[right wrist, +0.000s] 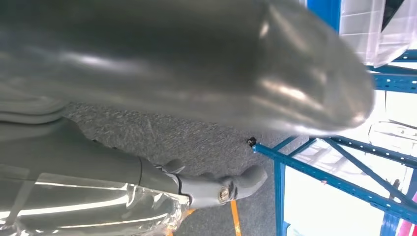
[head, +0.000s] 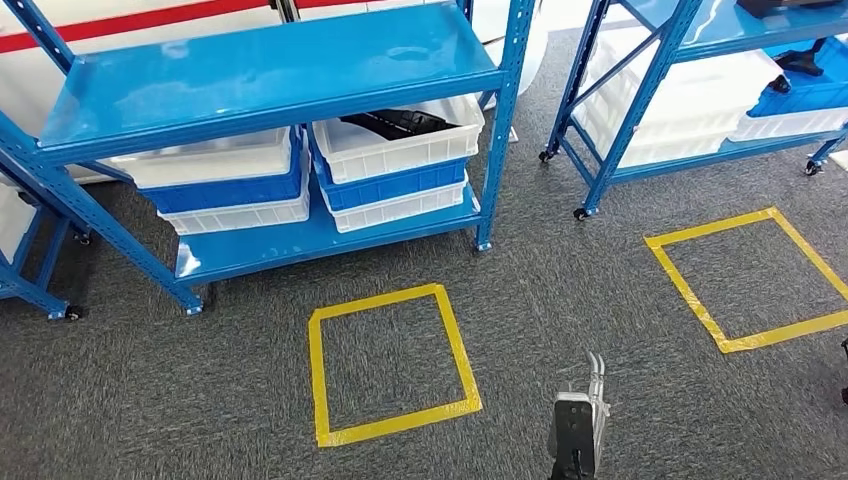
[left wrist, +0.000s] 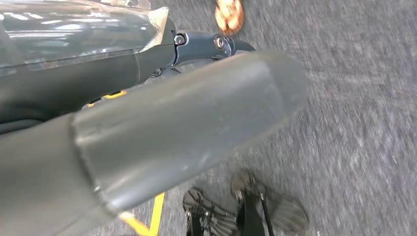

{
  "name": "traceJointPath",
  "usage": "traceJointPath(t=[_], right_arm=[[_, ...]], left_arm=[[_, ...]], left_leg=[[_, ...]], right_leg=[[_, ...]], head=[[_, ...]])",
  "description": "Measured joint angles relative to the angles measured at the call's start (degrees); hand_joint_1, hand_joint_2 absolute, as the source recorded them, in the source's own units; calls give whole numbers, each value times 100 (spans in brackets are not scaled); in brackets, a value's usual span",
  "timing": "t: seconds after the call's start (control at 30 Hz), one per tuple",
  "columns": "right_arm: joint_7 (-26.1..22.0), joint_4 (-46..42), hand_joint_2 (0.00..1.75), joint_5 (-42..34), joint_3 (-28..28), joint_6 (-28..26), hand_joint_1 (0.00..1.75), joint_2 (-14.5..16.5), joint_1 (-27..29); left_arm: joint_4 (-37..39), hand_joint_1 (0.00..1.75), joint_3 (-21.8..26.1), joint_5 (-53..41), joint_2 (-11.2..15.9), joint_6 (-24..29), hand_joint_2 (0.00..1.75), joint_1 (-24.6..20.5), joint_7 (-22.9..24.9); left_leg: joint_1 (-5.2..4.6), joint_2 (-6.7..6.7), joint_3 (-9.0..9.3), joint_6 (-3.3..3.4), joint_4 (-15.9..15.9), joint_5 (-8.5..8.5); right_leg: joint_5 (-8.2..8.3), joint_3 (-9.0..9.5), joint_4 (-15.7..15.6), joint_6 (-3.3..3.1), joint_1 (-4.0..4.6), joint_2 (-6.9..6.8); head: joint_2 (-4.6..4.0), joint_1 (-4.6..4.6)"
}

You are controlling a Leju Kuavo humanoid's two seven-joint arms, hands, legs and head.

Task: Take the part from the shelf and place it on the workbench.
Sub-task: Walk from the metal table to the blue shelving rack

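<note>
Approach step: the right hand (head: pixel 580 425) hangs empty at lower frame, fingers loosely apart, left hand (left wrist: pixel 147 132) apparently empty too; next, reach the black part (head: pixel 400 123) in the white bin (head: pixel 398 142) on the shelf (head: pixel 270 70), upper centre.

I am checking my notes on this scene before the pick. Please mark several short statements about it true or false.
1. A black part lies in the top white bin on the near shelf. True.
2. The right hand holds the part. False: it holds nothing.
3. Two yellow tape squares mark the grey carpet. True.
4. The shelf frames are red. False: they are blue.
5. The bins are stacked on the carpet. False: they sit on the lower shelf board.
</note>
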Motion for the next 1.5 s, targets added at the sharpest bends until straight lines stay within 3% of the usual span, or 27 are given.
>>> traceJointPath(t=[0.07,0.13,0.17,0.2,0.23,0.27,0.3,0.37,0.43,0.53,0.6,0.63,0.67,0.73,0.8,0.93,0.97,1.03,1.1,1.13,1.17,1.23,1.27,1.3,1.37,1.43,1.5], right_arm=[[0,-1,0,-3,-9,0,0,-11,16],[0,-2,0,-3,-11,0,0,-21,41],[0,-2,0,-3,-13,0,0,-27,45],[0,1,0,-3,-14,0,0,-31,48],[0,4,0,-3,-16,0,0,-34,49],[2,7,0,-4,-18,0,0,-36,53],[3,9,0,-4,-21,0,0,-34,60],[5,7,0,-5,-30,0,0,-30,66],[4,-1,0,-3,-40,0,0,-27,61],[2,-9,0,0,-51,0,0,-27,50],[2,-9,0,-1,-61,0,0,-27,55],[2,-9,0,-1,-64,0,0,-27,58],[2,-9,0,-1,-66,0,0,-26,59],[-4,-9,0,0,-66,1,0,-18,55],[-18,-8,0,1,-66,3,0,9,54],[-51,-6,0,-3,-81,4,0,28,73],[-57,-7,0,-5,-87,4,0,25,65],[-63,-7,0,-7,-101,4,0,18,61],[-64,-6,0,14,-116,2,0,13,90],[-64,-5,0,42,-122,-2,0,12,108],[-64,-5,0,75,-127,-8,0,10,122],[-62,0,0,134,-132,-23,0,9,143],[-63,6,0,151,-133,-33,0,8,151],[-64,10,0,163,-136,-47,0,9,169],[-73,14,0,178,-142,-81,0,14,213],[-80,11,0,189,-142,-101,0,28,224],[-85,10,0,199,-138,-108,0,48,205]], left_arm=[[3,0,-2,2,-18,-4,0,0,1],[4,0,-2,2,-36,-5,0,11,2],[5,0,-2,2,-40,-6,0,15,2],[4,0,-1,2,-42,-6,0,21,2],[4,0,1,2,-39,-6,0,22,2],[3,0,1,2,-36,-5,0,18,2],[3,0,2,2,-32,-5,0,16,2],[2,0,0,2,-27,-4,0,5,2],[2,0,-1,2,-26,-4,0,-1,1],[3,0,-3,2,-35,-5,0,-11,-1],[3,0,-3,3,-37,-5,0,-4,1],[3,0,-2,3,-37,-5,0,0,1],[3,0,-2,3,-37,-4,0,1,1],[0,0,-1,3,-22,4,0,3,1],[-3,0,0,2,1,17,0,2,1],[-2,0,-1,-4,7,29,0,-2,-1],[-1,0,-1,-5,4,29,0,-3,0],[1,0,-1,-4,-2,28,0,-6,2],[2,0,-2,-11,-7,36,0,-5,1],[3,0,-2,-24,-9,48,0,-3,-8],[3,0,-2,-40,-10,60,0,-2,-20],[2,0,-4,-83,-9,79,0,2,-44],[2,0,-5,-96,-3,84,0,2,-49],[2,0,-6,-106,2,89,0,1,-50],[3,0,-7,-109,14,96,0,1,-49],[3,0,-8,-110,27,102,0,4,-49],[4,0,-9,-115,33,111,0,-7,-49]], left_leg=[[14,-19,87,-49,1,-110],[32,-35,238,-99,2,-237],[46,-37,332,-130,5,-307],[51,-38,403,-169,11,-381],[50,-42,474,-205,45,-466],[43,-41,505,-239,80,-544],[33,-39,518,-268,119,-602],[46,-26,522,-301,188,-685],[88,17,393,-350,456,-728],[162,96,-314,-474,1506,-970],[181,107,-762,-490,1943,-1161],[172,105,-856,-459,1895,-1125],[145,105,-846,-394,1646,-950],[28,89,-665,-185,902,-363],[-77,43,-490,-14,416,4],[-94,2,-40,110,17,-15],[-76,0,67,134,-32,-40],[-58,-10,183,141,-54,-88],[-31,-49,247,87,-47,-147],[-8,-85,285,41,-41,-183],[20,-128,326,-12,-28,-227],[69,-222,384,-132,50,-344],[83,-268,381,-187,121,-412],[89,-302,358,-242,196,-476],[98,-343,319,-305,304,-560],[121,-271,283,-351,420,-646],[161,-88,40,-433,879,-858]], right_leg=[[-283,-514,541,-12,-10,2],[-355,-750,481,59,-31,3],[-181,-746,207,152,-55,2],[126,-696,-110,253,-84,-3],[396,-657,-399,306,-102,-12],[607,-609,-581,278,-110,-16],[720,-592,-649,196,-102,-20],[708,-533,-653,-12,-91,-8],[670,-456,-657,-103,-96,1],[559,-341,-660,-163,-78,3],[455,-226,-661,-161,-56,7],[398,-156,-664,-162,-43,9],[340,-87,-670,-163,-29,9],[230,32,-696,-163,-11,7],[154,164,-789,-133,-17,18],[230,407,-717,26,-5,9],[163,325,-540,34,-6,10],[-82,-71,52,50,-23,13],[-324,-516,514,93,-65,12],[-332,-630,515,139,-95,12],[-209,-648,329,218,-131,15],[302,-549,-298,407,-210,75],[467,-514,-523,418,-229,106],[586,-497,-630,370,-229,132],[576,-499,-617,162,-217,99],[606,-454,-614,68,-243,43],[599,-403,-618,27,-259,-13]], head=[[1,11],[1,13],[1,15],[1,20],[1,25],[1,26],[1,23],[1,8],[1,0],[1,-10],[1,-10],[1,-10],[1,-9],[1,-2],[1,-2],[1,-22],[1,-17],[1,-17],[1,-15],[1,-12],[1,-12],[1,-2],[1,8],[1,12],[1,8],[1,-9],[1,-29]])
